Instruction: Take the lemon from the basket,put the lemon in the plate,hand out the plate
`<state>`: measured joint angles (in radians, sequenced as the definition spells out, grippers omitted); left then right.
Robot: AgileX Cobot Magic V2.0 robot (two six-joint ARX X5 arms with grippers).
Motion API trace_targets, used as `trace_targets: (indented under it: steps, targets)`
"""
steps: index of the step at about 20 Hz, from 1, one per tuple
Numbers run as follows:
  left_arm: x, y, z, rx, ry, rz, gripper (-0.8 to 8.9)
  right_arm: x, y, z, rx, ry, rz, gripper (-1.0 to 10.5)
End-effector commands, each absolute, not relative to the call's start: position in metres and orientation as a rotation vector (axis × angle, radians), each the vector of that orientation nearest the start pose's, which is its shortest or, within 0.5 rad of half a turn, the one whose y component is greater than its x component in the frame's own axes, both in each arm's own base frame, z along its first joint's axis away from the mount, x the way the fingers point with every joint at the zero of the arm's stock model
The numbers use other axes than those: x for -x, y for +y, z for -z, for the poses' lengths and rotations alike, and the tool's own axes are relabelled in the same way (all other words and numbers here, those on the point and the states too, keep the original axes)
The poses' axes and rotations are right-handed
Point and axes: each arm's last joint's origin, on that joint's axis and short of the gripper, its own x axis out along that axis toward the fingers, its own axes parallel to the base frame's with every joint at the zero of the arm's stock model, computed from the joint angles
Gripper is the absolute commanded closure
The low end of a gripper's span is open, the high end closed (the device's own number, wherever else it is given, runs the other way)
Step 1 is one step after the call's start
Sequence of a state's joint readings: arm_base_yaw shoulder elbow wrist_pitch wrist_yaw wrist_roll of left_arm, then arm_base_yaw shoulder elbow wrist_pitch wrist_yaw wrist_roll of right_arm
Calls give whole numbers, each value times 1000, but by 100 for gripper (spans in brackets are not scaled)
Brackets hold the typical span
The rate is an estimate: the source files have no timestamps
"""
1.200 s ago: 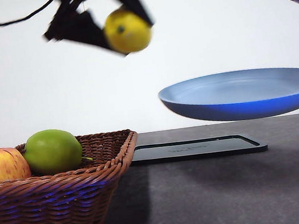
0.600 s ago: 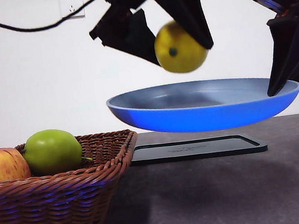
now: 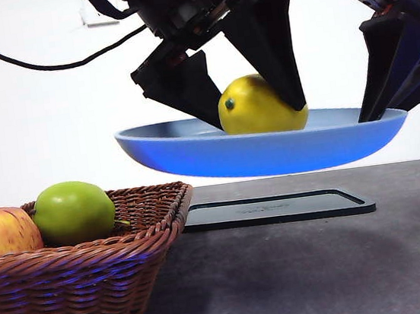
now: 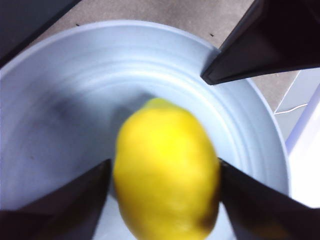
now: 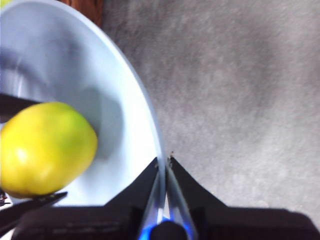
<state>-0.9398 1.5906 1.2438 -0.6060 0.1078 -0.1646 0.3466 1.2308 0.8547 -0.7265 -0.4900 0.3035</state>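
The left gripper (image 4: 165,200) has let go of the lemon (image 3: 260,106) between its jaws, low inside the plate (image 3: 194,153). The right gripper (image 5: 163,162) pinches the plate's rim, holding it in the air above the dark grey table (image 3: 323,266), before a white wall (image 3: 38,132)

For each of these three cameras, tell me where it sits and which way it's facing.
Front view: low at table height, looking level across; the basket, the raised plate, and both grippers coming from above.
Left wrist view: on the left arm, looking down; the left gripper partly open around the lemon in the plate.
Right wrist view: on the right arm, looking down; the right gripper clamps the plate's rim.
All three show lemon and plate.
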Motion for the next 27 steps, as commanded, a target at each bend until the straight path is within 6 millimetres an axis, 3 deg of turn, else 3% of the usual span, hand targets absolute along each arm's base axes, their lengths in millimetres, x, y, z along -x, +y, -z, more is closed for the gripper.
trace_targets:
  steps: [1, 5, 10, 14, 20, 27]
  targets:
    - [-191, -275, -262, -278, 981, 900, 401, -210, 92, -238, -358, 1231, -580, 941]
    - [-189, -271, -269, -261, 987, 889, 401, -212, 89, -238, -360, 1220, -559, 942]
    - [-175, -252, -305, -219, 898, 911, 401, -237, 77, -223, -406, 1245, -480, 942]
    - [-158, -227, -329, -207, 876, 915, 401, -274, 69, -221, -427, 1253, -437, 941]
    - [-134, -193, -362, -152, 790, 933, 401, -347, 58, -241, -458, 1160, -392, 942]
    - [-127, -184, -373, -126, 739, 944, 401, -416, 54, -228, -473, 1137, -339, 942]
